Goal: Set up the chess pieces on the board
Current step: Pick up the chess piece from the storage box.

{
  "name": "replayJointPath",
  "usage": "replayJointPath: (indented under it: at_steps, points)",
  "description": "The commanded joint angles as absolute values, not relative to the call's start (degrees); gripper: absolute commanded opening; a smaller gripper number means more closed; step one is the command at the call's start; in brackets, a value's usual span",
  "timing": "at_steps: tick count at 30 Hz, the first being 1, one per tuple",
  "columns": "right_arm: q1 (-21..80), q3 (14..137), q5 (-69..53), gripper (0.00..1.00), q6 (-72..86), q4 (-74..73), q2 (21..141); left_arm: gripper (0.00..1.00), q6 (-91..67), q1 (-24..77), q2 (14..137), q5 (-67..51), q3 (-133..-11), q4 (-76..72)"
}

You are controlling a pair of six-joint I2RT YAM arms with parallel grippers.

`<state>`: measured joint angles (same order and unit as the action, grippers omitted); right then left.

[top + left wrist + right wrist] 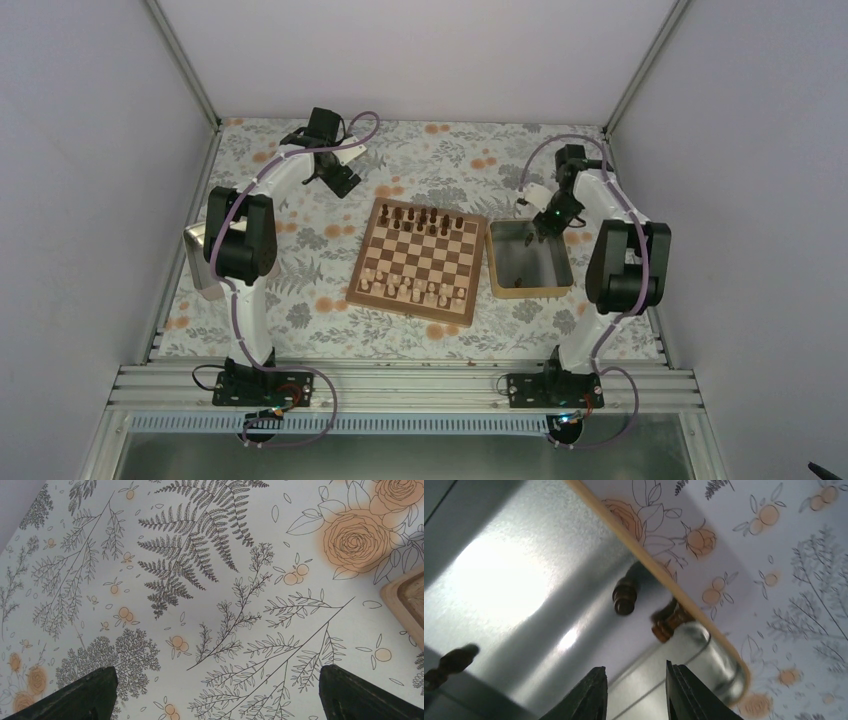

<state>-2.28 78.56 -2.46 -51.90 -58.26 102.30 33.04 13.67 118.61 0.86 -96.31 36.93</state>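
Note:
The board (pixel 420 262) lies mid-table. Dark brown chess pieces (pixel 421 217) stand along its far rows. Three more dark pieces lie in the tray in the right wrist view: one (pixel 624 597) on the metal floor, one (pixel 666 622) against the rim, one (pixel 451 662) at the left edge. My right gripper (pixel 548 222) hangs over the tray's far end; it also shows in the right wrist view (pixel 636 680), partly open and empty. My left gripper (pixel 338 180) is over the tablecloth beyond the board's far left corner; in the left wrist view (pixel 217 690) it is wide open and empty.
Pale chessmen (pixel 410 288) stand on the board's near rows. The tan-rimmed metal tray (pixel 489 262) sits right of the board; its rim (pixel 664 577) shows in the right wrist view. The board's corner (pixel 407 605) shows in the left wrist view. A metal object (pixel 198 255) lies at the left edge.

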Motion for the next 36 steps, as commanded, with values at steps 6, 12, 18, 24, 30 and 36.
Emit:
replayJointPath:
  at_steps: [6, 12, 18, 24, 30, 36]
  points:
    - [-1.93, 78.92, -6.87, 0.33, -52.06, -53.79, 107.90, 1.00, 33.57, 13.91, 117.25, 0.99, -95.71, 36.35]
    - [-1.69, 78.41, -7.94, 0.32, -52.38, -53.49, 109.30, 1.00, 33.55, 13.92, 117.94, 1.03, -96.06, 36.60]
    - [-1.10, 78.31, -8.66, 0.32, -52.46, -53.22, 110.88, 1.00, 33.65, 13.90, 118.13, 1.28, -95.93, 36.56]
    - [-0.62, 78.34, -8.35, 0.29, -52.45, -52.55, 112.20, 1.00, 33.65, 13.90, 118.03, 1.17, -95.85, 36.52]
    - [-0.44, 79.19, -9.03, 0.11, -52.89, -54.65, 110.12, 1.00, 33.66, 13.89, 118.14, 1.15, -95.93, 36.56]
    - [0.85, 83.59, -9.18, 0.07, -52.98, -59.94, 105.68, 1.00, 33.64, 13.91, 118.29, 0.88, -96.09, 36.64]
